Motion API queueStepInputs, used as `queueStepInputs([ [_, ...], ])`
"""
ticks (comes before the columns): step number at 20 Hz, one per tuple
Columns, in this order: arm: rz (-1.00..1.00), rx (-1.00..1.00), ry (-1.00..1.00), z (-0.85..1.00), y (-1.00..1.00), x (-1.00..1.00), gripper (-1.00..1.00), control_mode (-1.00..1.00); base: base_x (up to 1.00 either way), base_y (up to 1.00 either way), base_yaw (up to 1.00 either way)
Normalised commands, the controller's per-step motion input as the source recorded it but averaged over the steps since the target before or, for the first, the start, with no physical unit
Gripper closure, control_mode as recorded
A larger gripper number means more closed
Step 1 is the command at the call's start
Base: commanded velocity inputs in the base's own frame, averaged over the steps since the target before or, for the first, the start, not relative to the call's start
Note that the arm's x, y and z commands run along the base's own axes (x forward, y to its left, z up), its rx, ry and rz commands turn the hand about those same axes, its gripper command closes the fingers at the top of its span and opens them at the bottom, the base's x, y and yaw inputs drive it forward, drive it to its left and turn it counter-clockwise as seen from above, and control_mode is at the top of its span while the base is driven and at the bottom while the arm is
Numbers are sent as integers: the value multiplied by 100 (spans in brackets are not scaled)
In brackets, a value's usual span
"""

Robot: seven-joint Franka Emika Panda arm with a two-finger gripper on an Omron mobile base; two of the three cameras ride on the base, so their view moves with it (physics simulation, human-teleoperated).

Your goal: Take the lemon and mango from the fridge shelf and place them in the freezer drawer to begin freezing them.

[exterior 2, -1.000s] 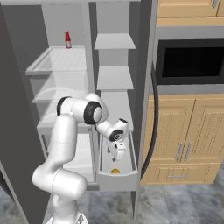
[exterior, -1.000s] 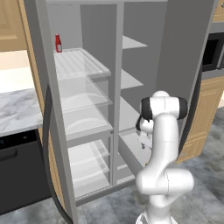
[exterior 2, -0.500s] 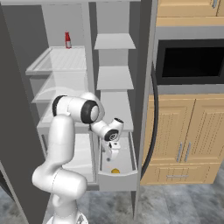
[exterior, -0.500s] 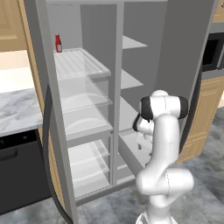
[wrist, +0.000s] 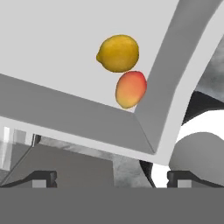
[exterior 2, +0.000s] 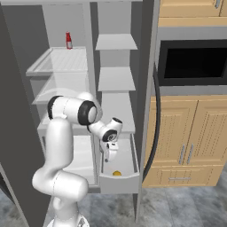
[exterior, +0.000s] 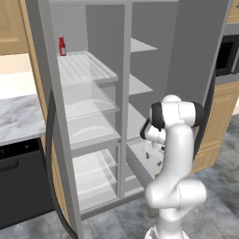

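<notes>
In the hand view the deep yellow lemon (wrist: 118, 53) and the orange, pink-blushed mango (wrist: 130, 89) lie touching each other on the floor of the pale freezer drawer (wrist: 52, 39), close to one of its corners. My gripper (wrist: 111, 178) is open and holds nothing, hanging above the drawer and apart from both fruits. The right base view has the gripper (exterior 2: 110, 154) pointing down over the pulled-out freezer drawer (exterior 2: 119, 182). The ribbed fridge shelf (exterior 2: 62, 60) sits high in the left compartment.
A red bottle (exterior 2: 68, 40) stands at the back of the ribbed shelf. Clear curved-front bins (exterior: 88, 116) fill the left compartment below it. The open fridge door (exterior: 51, 140) stands at the left. Wooden cabinets (exterior 2: 186, 137) and a microwave (exterior 2: 193, 62) lie to the right.
My hand has drifted slightly left over the drawer and the arm's elbow has pulled back left. The jaws have stayed open.
</notes>
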Motion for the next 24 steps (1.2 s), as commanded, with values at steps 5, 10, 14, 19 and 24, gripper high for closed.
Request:
queueStepInputs([
  [5, -6, 0, -4, 35, 1, -1, -100, -100, 0, 0, 0],
  [10, -6, 0, -4, 36, 0, 0, -100, -100, 0, 0, 0],
  [14, -6, 0, -4, 42, 0, 0, -100, -100, 0, 0, 0],
  [19, -6, 0, -4, 44, 0, -2, -100, -100, 0, 0, 0],
  [24, -5, 0, -4, 44, 0, -3, -100, -100, 0, 0, 0],
])
